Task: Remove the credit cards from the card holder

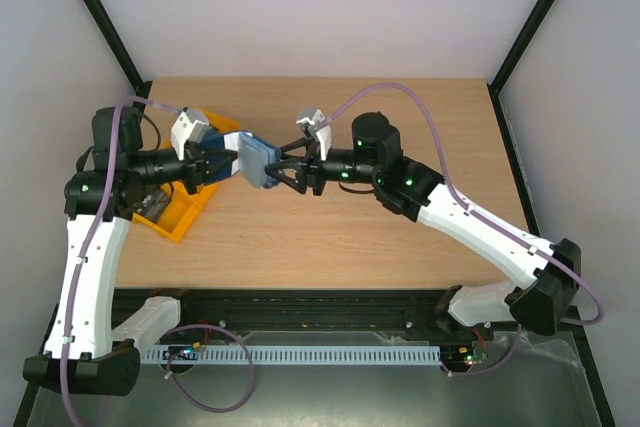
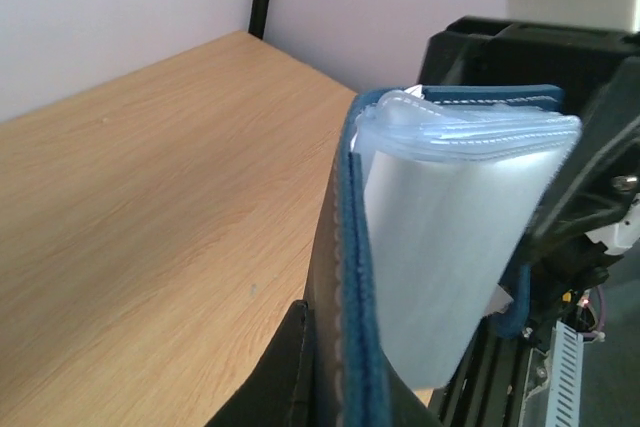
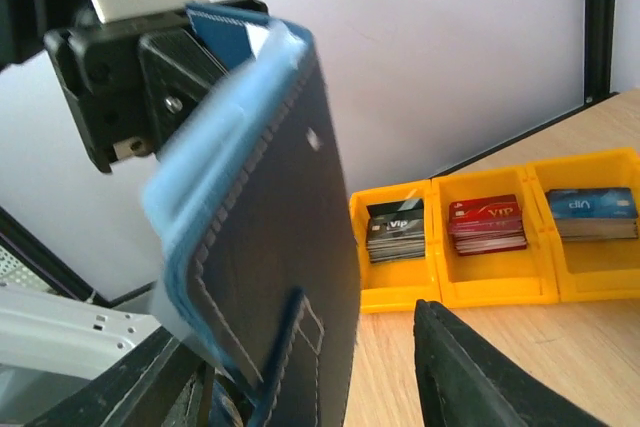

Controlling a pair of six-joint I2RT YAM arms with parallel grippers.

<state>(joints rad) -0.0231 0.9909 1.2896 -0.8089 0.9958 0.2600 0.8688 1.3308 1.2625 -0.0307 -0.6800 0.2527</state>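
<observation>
The navy-blue card holder (image 1: 255, 159) hangs in the air between my two grippers, above the table. My left gripper (image 1: 228, 160) is shut on one end of it. In the left wrist view its navy edge (image 2: 355, 287) sits pinched between my left gripper's (image 2: 350, 382) jaws, and pale plastic sleeves (image 2: 450, 227) fan out. My right gripper (image 1: 272, 172) is open around the other end. In the right wrist view the holder (image 3: 270, 247) stands between the right gripper's (image 3: 300, 362) wide-apart jaws, close to the left finger (image 3: 130, 387). I cannot make out the credit cards inside the holder.
An orange three-compartment tray (image 1: 185, 215) lies at the table's left, under the left arm. In the right wrist view the tray (image 3: 440, 292) holds stacks of dark grey VIP cards (image 3: 395, 230), red cards (image 3: 485, 225) and blue cards (image 3: 590, 212). Black frame posts stand at the back corners.
</observation>
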